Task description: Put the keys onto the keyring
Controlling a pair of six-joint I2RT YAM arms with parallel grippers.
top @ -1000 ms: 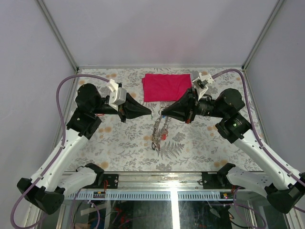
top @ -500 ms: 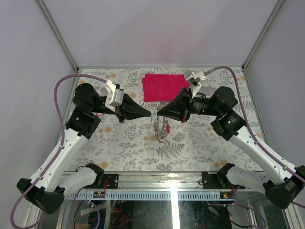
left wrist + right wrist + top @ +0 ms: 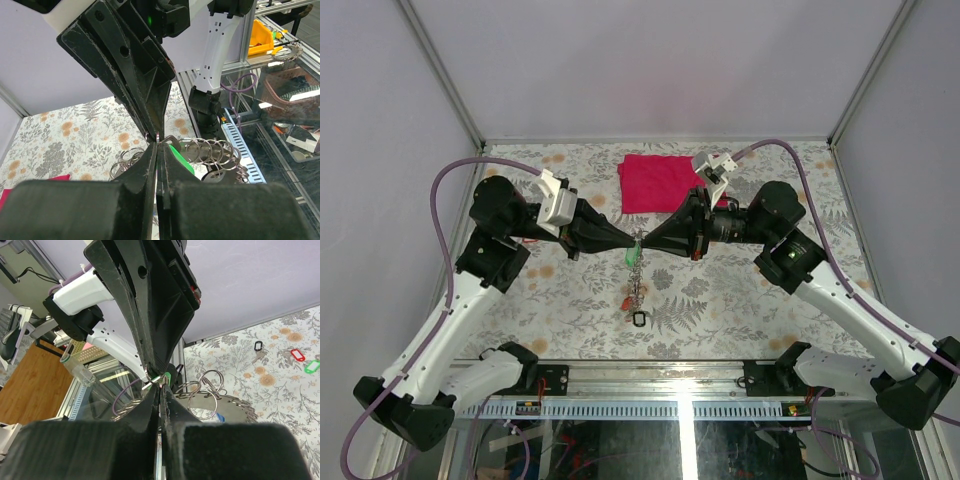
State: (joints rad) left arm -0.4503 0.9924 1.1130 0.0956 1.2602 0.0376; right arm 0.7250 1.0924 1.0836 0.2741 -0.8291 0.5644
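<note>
Metal keyring (image 3: pixel 637 272) hung mid-air over counter (image 3: pixel 740 300). Left jaws and right jaws both pinched shut on its top, tip to tip. Green tag (image 3: pixel 180 159) looked threaded already. Black key (image 3: pixel 258 345) and red key (image 3: pixel 297 355) lay loose on counter, so plenty left tbh.

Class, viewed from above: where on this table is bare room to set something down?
Bare tablecloth lies near-right, between the hanging chain of rings and the right arm, and near-left. Crowded: the middle, where left claw and right claw meet in front of the red cloth.

no legible text, labels, brands or numbers anywhere
</note>
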